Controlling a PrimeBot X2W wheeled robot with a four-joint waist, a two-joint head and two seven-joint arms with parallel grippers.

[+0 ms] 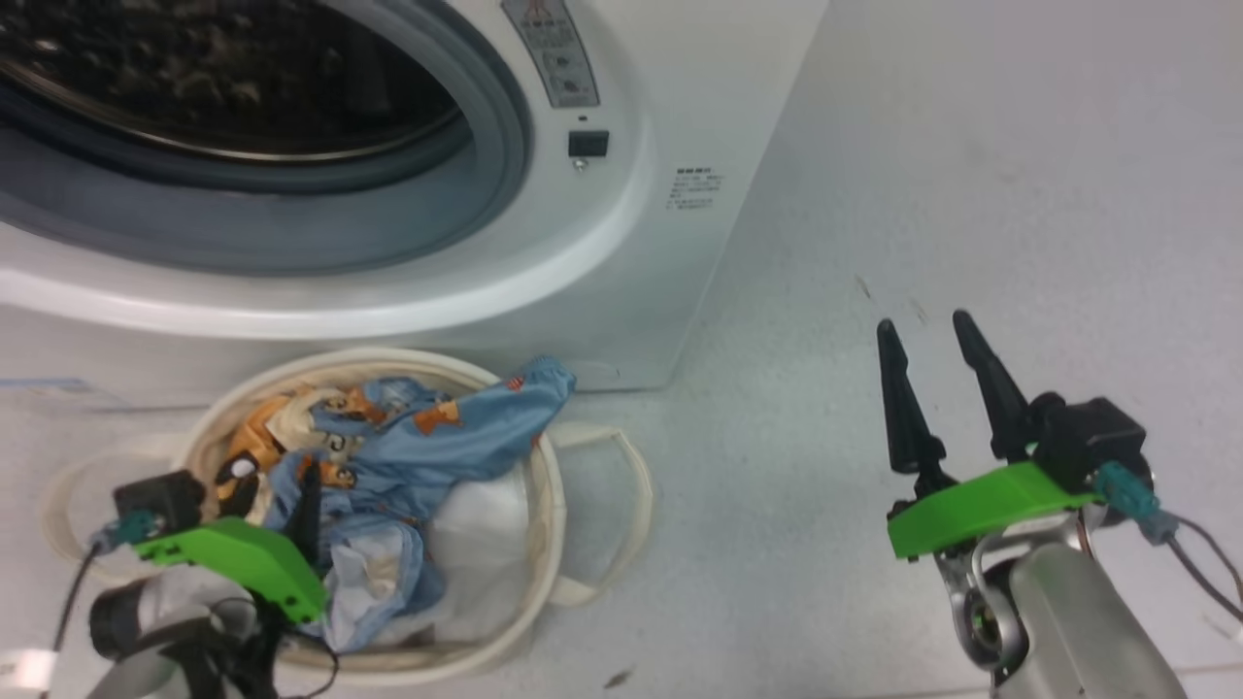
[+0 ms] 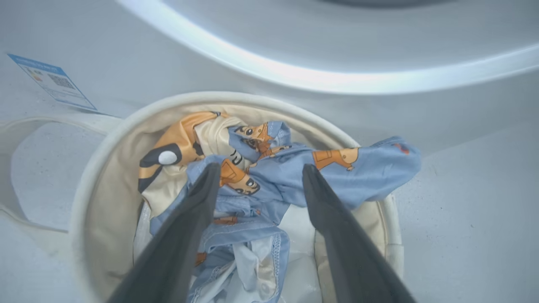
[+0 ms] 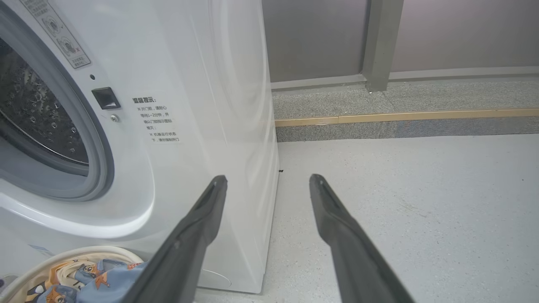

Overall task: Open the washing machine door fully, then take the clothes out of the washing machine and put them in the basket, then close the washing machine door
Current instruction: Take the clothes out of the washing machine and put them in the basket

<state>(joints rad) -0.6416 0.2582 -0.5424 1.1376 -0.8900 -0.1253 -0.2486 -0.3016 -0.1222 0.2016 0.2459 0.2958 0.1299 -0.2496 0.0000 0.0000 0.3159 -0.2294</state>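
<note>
1. Clothes (image 1: 427, 437): heaped in the basket (image 1: 320, 361), on the near side of the washing machine (image 1: 621, 243).
2. Left gripper (image 2: 260, 168): fingers apart, over the clothes.
3. Right gripper (image 1: 923, 325): fingers apart, over the floor (image 1: 971, 194) at right.

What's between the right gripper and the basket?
Bare floor, in the head view, from the basket and its side handle to the right gripper.

Right gripper (image 1: 923, 320), left gripper (image 2: 260, 166): 2 dark tapered fingers (image 1: 986, 388), green bracket (image 1: 981, 505), black camera (image 1: 1092, 432), teal-plug cable (image 1: 1204, 573).
</note>
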